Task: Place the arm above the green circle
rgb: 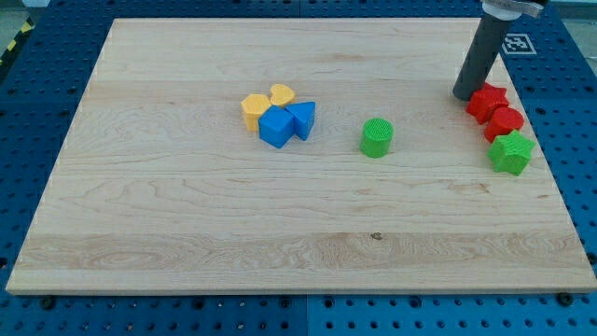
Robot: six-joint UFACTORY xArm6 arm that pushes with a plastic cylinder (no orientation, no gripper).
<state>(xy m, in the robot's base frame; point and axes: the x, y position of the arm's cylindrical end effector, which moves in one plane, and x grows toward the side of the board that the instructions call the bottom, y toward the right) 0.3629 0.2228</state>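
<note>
The green circle (377,137) is a small round green block standing alone right of the board's middle. My tip (463,95) is the lower end of the dark rod coming down from the view's top right. It rests on the board up and to the right of the green circle, well apart from it. The tip is just left of the red star block (488,101), close to touching it.
A second red block (505,121) and a green star block (511,152) sit below the red star near the board's right edge. Left of centre cluster a yellow hexagon (254,109), a yellow heart (282,94), a blue cube (276,127) and a blue triangle (302,119).
</note>
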